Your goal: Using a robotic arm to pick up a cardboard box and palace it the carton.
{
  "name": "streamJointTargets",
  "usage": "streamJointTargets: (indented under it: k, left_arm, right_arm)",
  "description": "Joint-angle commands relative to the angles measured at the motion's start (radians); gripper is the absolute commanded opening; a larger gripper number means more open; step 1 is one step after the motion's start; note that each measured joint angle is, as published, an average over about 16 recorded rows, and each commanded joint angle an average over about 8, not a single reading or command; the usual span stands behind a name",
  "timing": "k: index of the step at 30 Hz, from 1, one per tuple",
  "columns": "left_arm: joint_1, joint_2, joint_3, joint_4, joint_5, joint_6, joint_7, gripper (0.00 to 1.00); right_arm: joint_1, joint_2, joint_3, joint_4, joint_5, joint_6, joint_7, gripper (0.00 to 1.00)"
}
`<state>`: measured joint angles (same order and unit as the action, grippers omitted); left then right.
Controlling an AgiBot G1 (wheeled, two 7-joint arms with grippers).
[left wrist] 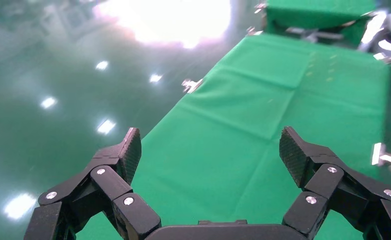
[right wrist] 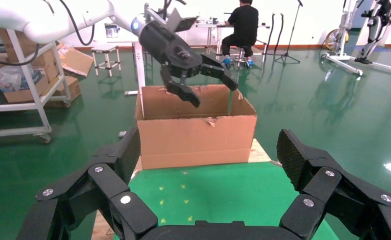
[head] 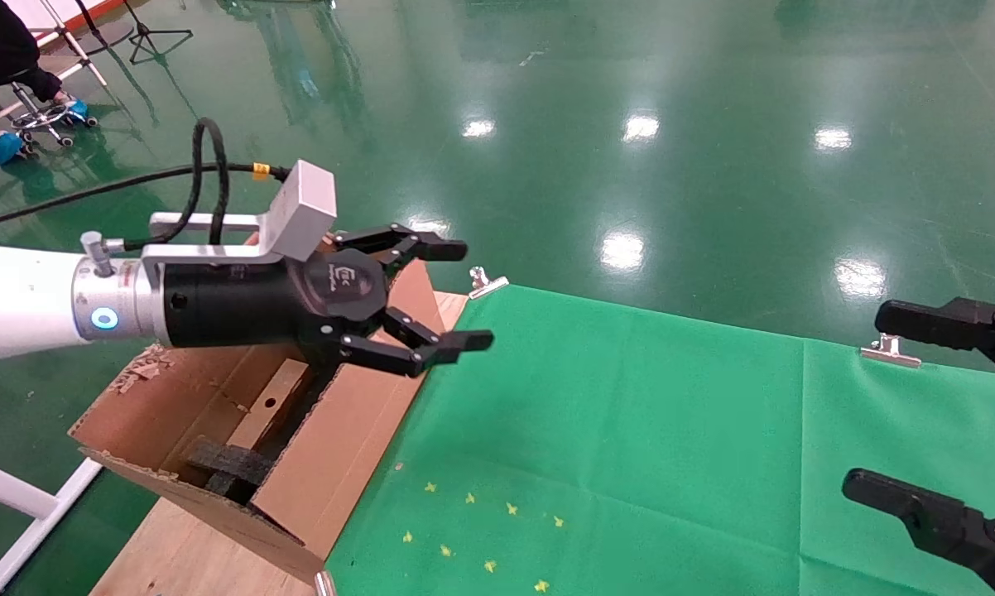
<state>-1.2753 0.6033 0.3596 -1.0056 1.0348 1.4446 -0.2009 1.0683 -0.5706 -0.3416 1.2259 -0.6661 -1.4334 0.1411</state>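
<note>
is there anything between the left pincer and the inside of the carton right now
Nothing visible does. The left pincer hangs open and empty above the carton, whose flaps stand open. Black foam and a brown cardboard piece with a round hole show inside.

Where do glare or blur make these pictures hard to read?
Head view: ceiling lamps mirror as bright spots on the glossy green floor, while the left gripper above the carton stays sharp. Left wrist view: a large white glare washes out the far floor, and the far end of the green cloth is soft. Right wrist view: evenly lit, with one faint floor reflection.
</note>
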Motion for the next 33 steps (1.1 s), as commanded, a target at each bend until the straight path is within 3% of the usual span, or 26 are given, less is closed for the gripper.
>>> streamJointTargets:
  k: [1, 20, 33]
  left_arm:
    - [0.020, 0.001, -0.008, -0.028, -0.031, 0.005, 0.001, 1.00]
    - [0.202, 0.008, -0.080, -0.280, -0.306, 0.051, 0.013, 1.00]
    - [0.213, 0.008, -0.086, -0.295, -0.324, 0.055, 0.014, 1.00]
  right_arm:
    - [0.000, 0.000, 0.000, 0.000, 0.000, 0.000, 0.000, 1.00]
    - [0.000, 0.000, 0.000, 0.000, 0.000, 0.000, 0.000, 1.00]
    - [0.000, 0.000, 0.000, 0.000, 0.000, 0.000, 0.000, 1.00]
